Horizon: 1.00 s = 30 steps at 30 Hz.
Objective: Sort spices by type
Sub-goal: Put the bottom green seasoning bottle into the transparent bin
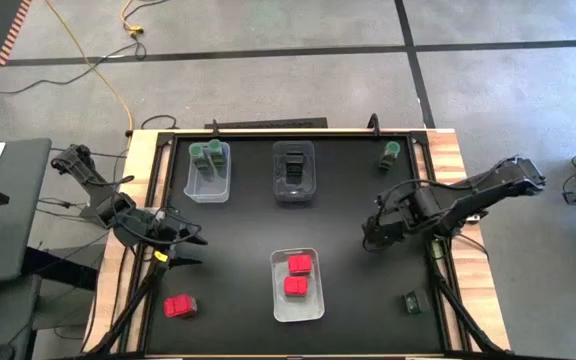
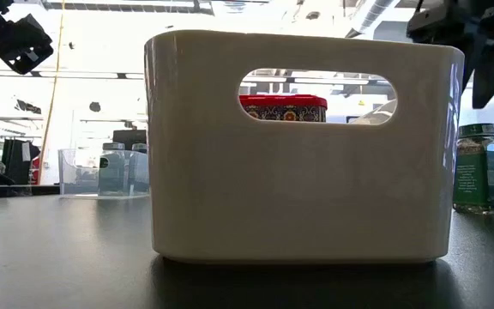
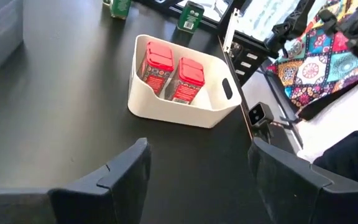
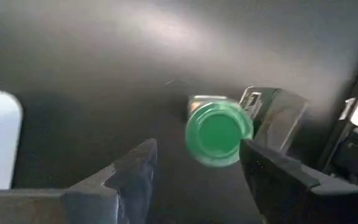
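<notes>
1. No label is readable; the red packets point(image 3: 173, 76) carry fine print too small to make out.
2. Two red packets lie in the white bin point(image 1: 297, 310) at the table's near middle; a third red packet point(image 1: 179, 306) lies loose near the left edge.
3. Green-lidded jars point(image 1: 208, 152) stand in the far-left clear bin point(image 1: 208, 188); dark boxes point(image 1: 293, 168) fill the middle bin point(image 1: 294, 197).
4. One loose jar point(image 1: 389, 153) stands far right, a dark box point(image 1: 412, 302) near right.
5. The left gripper point(image 1: 190, 250) hovers over bare black table and the right gripper over a green-lidded jar, jaws spread, empty.
</notes>
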Available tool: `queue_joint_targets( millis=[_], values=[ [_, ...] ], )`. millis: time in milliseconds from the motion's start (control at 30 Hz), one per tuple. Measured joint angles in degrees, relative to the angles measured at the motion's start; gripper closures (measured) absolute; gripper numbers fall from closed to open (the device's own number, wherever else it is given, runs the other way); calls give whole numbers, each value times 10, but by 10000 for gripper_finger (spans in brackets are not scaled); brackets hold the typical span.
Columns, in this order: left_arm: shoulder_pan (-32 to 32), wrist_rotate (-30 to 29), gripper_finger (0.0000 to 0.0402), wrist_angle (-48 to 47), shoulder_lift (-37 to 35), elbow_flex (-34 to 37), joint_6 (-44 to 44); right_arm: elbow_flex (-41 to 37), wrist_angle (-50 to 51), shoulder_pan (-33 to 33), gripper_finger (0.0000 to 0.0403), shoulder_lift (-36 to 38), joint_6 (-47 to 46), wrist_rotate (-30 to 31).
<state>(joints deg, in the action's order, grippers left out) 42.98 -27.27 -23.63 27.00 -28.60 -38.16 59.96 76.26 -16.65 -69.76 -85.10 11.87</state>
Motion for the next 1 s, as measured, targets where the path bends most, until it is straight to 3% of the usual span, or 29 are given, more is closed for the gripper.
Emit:
queue_joint_targets(
  millis=[767, 1000],
  values=[
    [-1, -28, 144, -26, 0, 0, -6, -24, -9, 26, 136, 4, 41, -2],
    [-1, -28, 144, -26, 0, 0, -7, -24, -3, 26, 104, 4, 44, -1]
  ],
)
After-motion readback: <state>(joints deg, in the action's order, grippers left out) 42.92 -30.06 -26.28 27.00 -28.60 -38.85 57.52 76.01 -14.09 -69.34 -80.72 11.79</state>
